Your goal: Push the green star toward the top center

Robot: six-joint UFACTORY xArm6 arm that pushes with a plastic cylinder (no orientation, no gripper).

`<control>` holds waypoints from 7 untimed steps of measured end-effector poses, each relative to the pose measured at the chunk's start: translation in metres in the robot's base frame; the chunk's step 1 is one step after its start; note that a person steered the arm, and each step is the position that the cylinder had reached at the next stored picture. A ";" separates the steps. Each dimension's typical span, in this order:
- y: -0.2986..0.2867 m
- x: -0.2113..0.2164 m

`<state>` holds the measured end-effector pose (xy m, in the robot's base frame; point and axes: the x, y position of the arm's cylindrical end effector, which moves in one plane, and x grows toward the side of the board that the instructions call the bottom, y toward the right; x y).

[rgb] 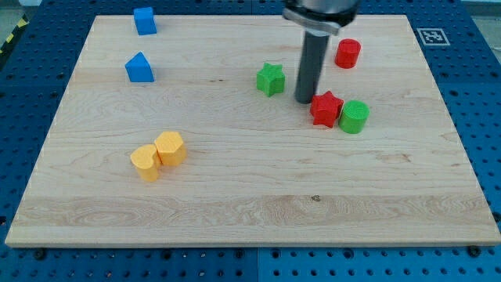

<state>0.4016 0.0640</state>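
Tool: a straight dark rod with no jaws, holding nothing. My tip [304, 101] is down on the bench [250, 211], a pale wooden board on a blue pegboard surface [23, 141].

Room, measured from the tip: bare wood runs toward the view's top as far as the board's top edge, though the rod's own body hides part of that lane. Toward the view's bottom there is wide open wood all the way to the board's bottom edge. The view's right is crowded close by.

Green star [270, 79]: sits near the tip, to the view's left of it and slightly toward the view's top, with a narrow strip of bare wood between them; not touching. Open wood lies above the star up to the top edge.

Red star [326, 108]: just beside the tip on the view's right, a shade lower; whether it touches the rod I cannot tell.
Green cylinder [354, 116]: pressed against the red star's right side.
Red cylinder [347, 53]: toward the view's top right of the tip, standing apart from the rod.

Well apart from the tip, toward the view's left: two blue blocks, one [139, 68] roughly house-shaped, the other [145, 20] close to the top edge.
Toward the view's lower left: a yellow heart [145, 162] touching a yellow block [171, 148].

A black-and-white marker tag [433, 35] sits off the board's top right corner.
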 end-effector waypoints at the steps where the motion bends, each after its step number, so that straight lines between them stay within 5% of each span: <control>1: -0.027 -0.010; 3: -0.067 -0.037; 7: -0.040 -0.075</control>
<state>0.3270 0.0236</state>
